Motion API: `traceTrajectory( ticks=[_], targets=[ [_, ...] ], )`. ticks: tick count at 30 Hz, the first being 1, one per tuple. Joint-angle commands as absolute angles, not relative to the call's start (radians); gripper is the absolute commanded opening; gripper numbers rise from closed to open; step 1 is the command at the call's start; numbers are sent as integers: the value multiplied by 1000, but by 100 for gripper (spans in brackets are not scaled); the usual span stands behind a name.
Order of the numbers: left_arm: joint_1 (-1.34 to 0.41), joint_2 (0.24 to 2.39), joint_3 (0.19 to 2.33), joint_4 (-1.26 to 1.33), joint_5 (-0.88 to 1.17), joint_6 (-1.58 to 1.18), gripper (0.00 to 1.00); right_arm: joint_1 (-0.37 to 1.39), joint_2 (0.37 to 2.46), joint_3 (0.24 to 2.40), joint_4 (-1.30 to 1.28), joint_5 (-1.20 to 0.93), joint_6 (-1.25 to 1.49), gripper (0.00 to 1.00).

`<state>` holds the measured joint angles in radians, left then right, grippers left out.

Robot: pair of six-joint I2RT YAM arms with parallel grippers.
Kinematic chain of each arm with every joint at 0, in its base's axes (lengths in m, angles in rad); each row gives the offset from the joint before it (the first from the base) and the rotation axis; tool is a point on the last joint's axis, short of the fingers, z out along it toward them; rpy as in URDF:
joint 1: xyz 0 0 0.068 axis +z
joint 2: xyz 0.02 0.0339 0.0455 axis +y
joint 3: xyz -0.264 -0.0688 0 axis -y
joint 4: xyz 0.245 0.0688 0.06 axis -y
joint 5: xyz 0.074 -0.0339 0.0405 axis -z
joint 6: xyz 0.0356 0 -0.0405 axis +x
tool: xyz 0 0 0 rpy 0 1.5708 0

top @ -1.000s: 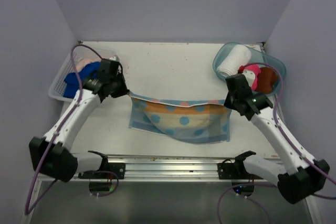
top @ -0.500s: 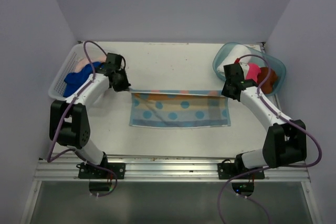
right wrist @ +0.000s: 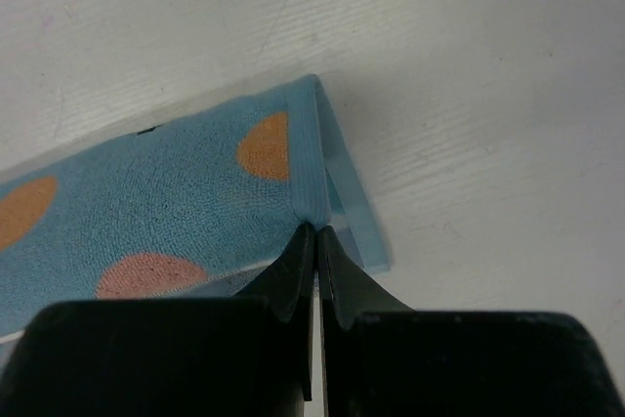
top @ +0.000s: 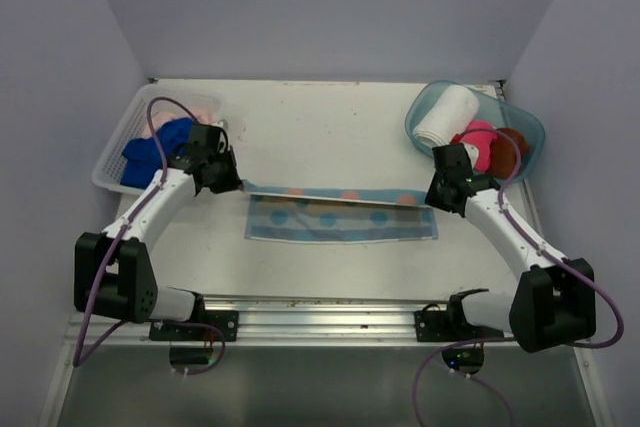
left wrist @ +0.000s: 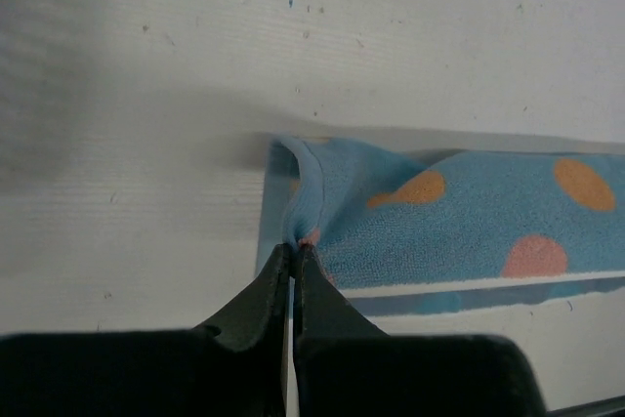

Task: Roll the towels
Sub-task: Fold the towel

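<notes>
Clamping the far corners of the towel (top: 340,222) lying centrally on the surface (top: 330,127), the left tool (left wrist: 293,253) and right tool (right wrist: 314,233) are holding light, limp terry, likely drooping wherever unsupported, its hemmed corners offering the surest hold.

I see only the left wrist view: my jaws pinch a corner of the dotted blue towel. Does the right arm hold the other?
Observer: Yes, the right gripper is shut on the opposite corner.
Operator: Does it lie flat?
Observer: The dotted towel lies on the table, with its far edge stretched straight and folded over.
Operator: And the other towels?
Observer: A white towel, pink towel and brown towel in the teal tub; blue towel and peach towel in the white basket.
</notes>
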<state>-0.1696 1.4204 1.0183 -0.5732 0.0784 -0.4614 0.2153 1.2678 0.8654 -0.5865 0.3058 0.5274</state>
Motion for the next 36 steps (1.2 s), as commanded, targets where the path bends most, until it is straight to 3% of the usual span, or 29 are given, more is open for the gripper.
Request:
traceTrajectory(
  ticks=[1, 13, 36],
  targets=[
    [-152, 1338, 939, -528, 103, -431, 0, 201, 1203, 830, -656, 327, 555, 0],
    [-161, 1238, 733, -502, 109, -492, 0, 199, 1146, 741, -696, 302, 586, 0],
    [-166, 1235, 686, -485, 89, -563, 0, 179, 1190, 699, -724, 385, 686, 0]
  ],
)
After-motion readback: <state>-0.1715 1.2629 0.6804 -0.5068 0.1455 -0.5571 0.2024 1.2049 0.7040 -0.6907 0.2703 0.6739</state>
